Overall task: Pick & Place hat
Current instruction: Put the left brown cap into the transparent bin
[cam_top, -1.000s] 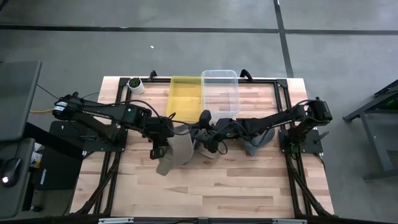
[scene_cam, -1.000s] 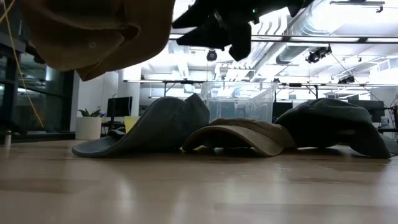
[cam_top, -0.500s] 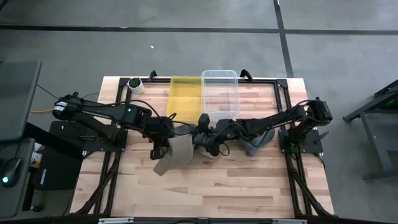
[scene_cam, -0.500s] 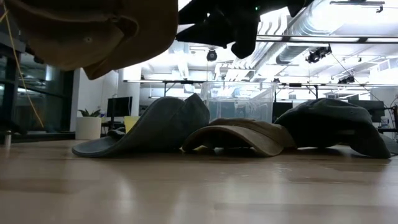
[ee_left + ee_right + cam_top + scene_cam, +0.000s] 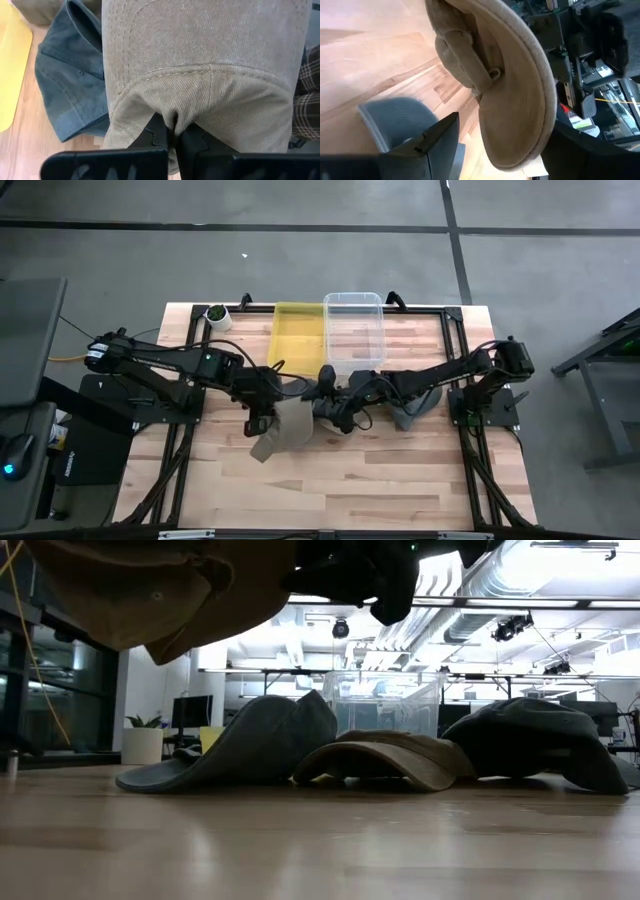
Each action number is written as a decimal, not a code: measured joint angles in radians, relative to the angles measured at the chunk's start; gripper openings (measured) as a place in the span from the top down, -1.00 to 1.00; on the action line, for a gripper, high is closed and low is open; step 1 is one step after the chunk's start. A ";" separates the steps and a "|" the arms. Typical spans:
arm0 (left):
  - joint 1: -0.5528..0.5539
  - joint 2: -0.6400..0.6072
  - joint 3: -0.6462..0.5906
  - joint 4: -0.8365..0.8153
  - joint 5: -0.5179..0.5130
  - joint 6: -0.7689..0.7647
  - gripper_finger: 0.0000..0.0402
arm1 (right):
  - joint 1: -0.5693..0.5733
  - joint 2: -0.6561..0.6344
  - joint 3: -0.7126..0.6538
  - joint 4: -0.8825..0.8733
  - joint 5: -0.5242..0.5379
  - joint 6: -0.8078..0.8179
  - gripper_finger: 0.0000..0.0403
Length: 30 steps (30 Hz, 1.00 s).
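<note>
Okay, my left gripper (image 5: 172,134) is clamped tight on the tan hat (image 5: 280,425), fingers pinched together on a fold of the crown fabric, as the left wrist view makes plain. I'm holding that hat up off the table (image 5: 400,480); in the low view it hangs at the upper left of the picture, clear of the wood. From above, it sits around the middle of the table, a bit left of centre, brim pointing toward the right.

My right gripper (image 5: 333,402) is right alongside, coming in from the right, and its fingers stand wide apart. The right wrist view shows the tan hat's brim between those two dark fingers, though I cannot tell whether either one is touching it.

Down on the table I see three more hats in the low view: a grey-blue hat (image 5: 245,740) on the left, a second tan hat (image 5: 395,760) in the middle, touching it, and a dark grey hat (image 5: 535,745) on the right. Behind them, at the far edge, stand a yellow bin (image 5: 298,333) and a clear bin (image 5: 354,328) side by side, with a small white pot (image 5: 217,316) at the far left corner.
</note>
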 joint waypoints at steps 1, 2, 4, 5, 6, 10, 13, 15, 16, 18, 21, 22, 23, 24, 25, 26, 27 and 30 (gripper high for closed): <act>0.000 0.000 0.000 0.004 0.000 -0.001 1.00 | 0.000 0.000 0.000 0.009 0.000 0.000 -0.17; 0.000 0.000 0.000 0.005 0.000 -0.002 1.00 | -0.001 0.000 0.000 0.021 0.000 0.001 -0.15; 0.000 0.000 0.000 0.004 0.000 -0.004 1.00 | -0.002 0.000 0.000 0.048 0.001 0.002 -0.12; 0.000 0.000 0.000 0.006 0.000 -0.004 1.00 | -0.002 0.000 0.000 0.058 0.001 0.004 -0.10; 0.000 0.000 0.000 0.009 0.000 -0.004 1.00 | -0.001 0.000 0.000 0.062 0.001 0.014 -0.07; 0.000 0.000 0.000 0.015 0.000 -0.005 1.00 | 0.000 0.000 0.000 0.076 0.030 0.106 0.04; 0.000 0.000 0.000 0.015 0.000 -0.008 1.00 | 0.001 0.000 0.000 0.076 0.037 0.144 0.19; 0.000 0.000 0.000 0.015 0.000 -0.012 1.00 | 0.002 0.000 0.000 0.076 0.037 0.167 0.33; 0.000 0.000 0.000 0.015 0.000 -0.012 1.00 | 0.002 0.000 0.000 0.076 0.037 0.182 0.40; 0.000 0.000 0.000 0.015 -0.001 -0.012 1.00 | 0.002 0.000 0.000 0.076 0.040 0.204 0.55; 0.000 0.000 0.000 0.015 -0.001 -0.012 1.00 | 0.002 0.000 0.000 0.079 0.041 0.235 0.79; 0.000 0.000 0.000 0.014 -0.004 -0.017 1.00 | 0.002 0.000 0.000 0.077 0.038 0.242 0.86; 0.000 0.000 0.000 0.013 -0.010 -0.019 1.00 | 0.002 0.000 0.000 0.075 0.037 0.252 0.92; 0.000 0.000 0.000 0.012 -0.011 -0.023 1.00 | 0.002 0.000 0.000 0.074 0.039 0.259 0.94; 0.000 0.000 0.000 0.012 -0.014 -0.026 1.00 | 0.002 0.000 0.000 0.074 0.040 0.271 0.95; 0.000 0.000 0.000 0.012 -0.017 -0.027 1.00 | 0.002 0.000 0.000 0.074 0.043 0.286 0.93; 0.000 0.000 0.000 0.010 -0.022 -0.027 1.00 | 0.002 0.000 0.000 0.075 0.055 0.308 0.91; 0.001 0.000 0.000 0.008 -0.045 -0.028 1.00 | 0.003 0.000 0.000 0.065 0.095 0.381 0.93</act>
